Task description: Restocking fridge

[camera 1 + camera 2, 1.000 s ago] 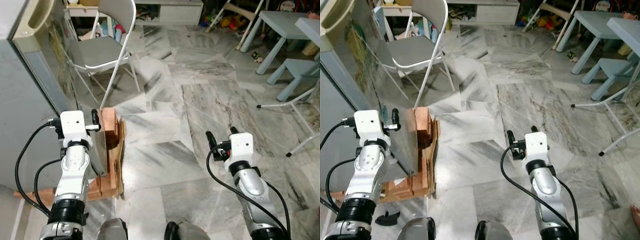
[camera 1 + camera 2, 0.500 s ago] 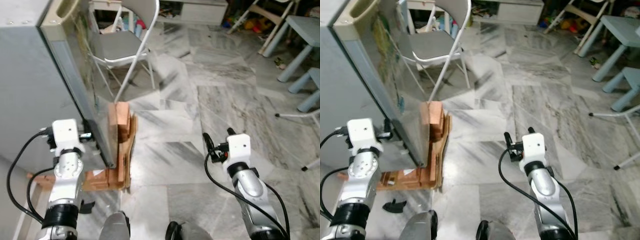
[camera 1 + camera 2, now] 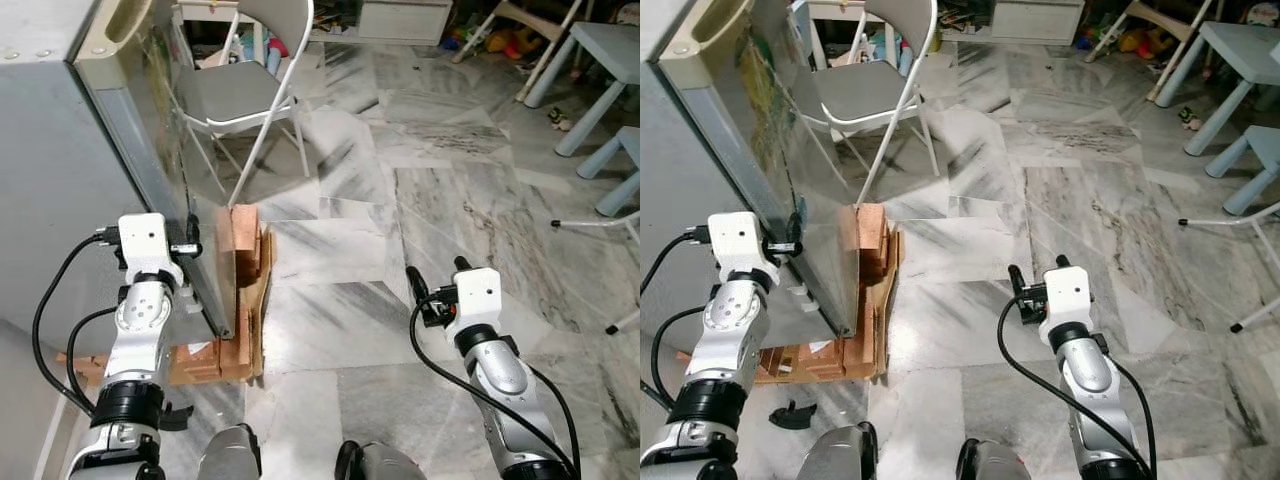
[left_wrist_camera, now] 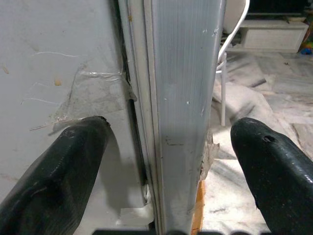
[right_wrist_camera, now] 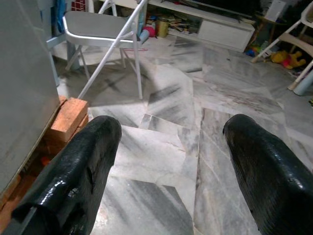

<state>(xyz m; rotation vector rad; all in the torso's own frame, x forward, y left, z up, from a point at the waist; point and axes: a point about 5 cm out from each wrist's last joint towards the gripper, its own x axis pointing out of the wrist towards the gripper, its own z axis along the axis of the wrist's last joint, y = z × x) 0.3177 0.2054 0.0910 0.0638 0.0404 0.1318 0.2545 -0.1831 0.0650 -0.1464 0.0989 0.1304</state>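
With the fridge [image 3: 60, 180] at the near left, the left end effector [image 4: 164, 147], fingers spread either side of the door edge [image 4: 181, 98], should close squarely there before pulling, while the right end effector [image 5: 168, 156], also spread, hangs empty over the floor [image 3: 420, 200].

Two silver arms w/ black joint collars, white boxy wrist housings, looping black cables. Left pincer [image 3: 188, 234] & right pincer [image 3: 437, 276]: long glossy black fingers.

Grey fridge [image 3: 60, 180], grey-veined white marble floor [image 3: 420, 200]
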